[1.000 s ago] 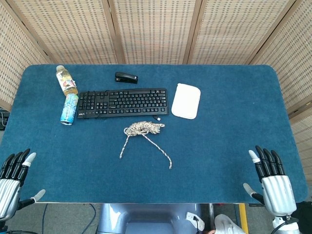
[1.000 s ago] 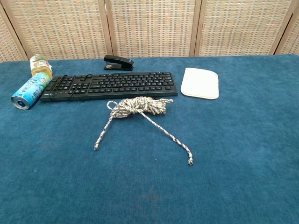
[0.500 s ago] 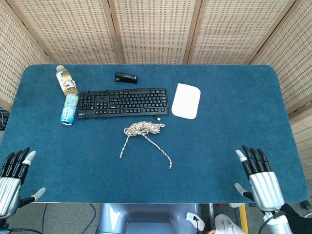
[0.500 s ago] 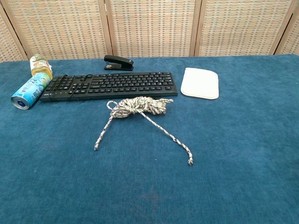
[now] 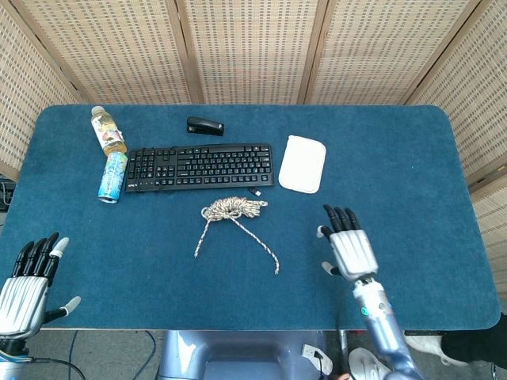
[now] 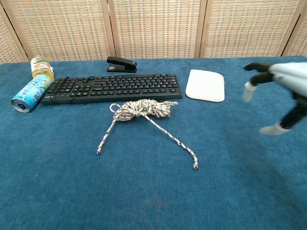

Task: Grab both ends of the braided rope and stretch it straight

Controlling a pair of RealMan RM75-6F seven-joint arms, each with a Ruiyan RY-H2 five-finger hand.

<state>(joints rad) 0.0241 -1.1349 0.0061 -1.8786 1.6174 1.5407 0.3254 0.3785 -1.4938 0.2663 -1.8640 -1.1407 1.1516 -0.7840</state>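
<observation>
Matt blue cloth table [image 5: 396, 158], rough braided rope [image 5: 234, 210], apparently woven-cane screen [image 5: 245, 47].

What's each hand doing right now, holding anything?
Left hand: open, fingers apart, holding nothing, at the table's near left edge.
Right hand: open, fingers spread, holding nothing, right of the braided rope.

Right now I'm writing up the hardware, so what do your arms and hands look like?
Each hand, left hand and right hand, has a ribbed silver metal back, black fingers and pale whitish fingertips. The right forearm is a silver-blue tube with a small green mark near the wrist.
</observation>
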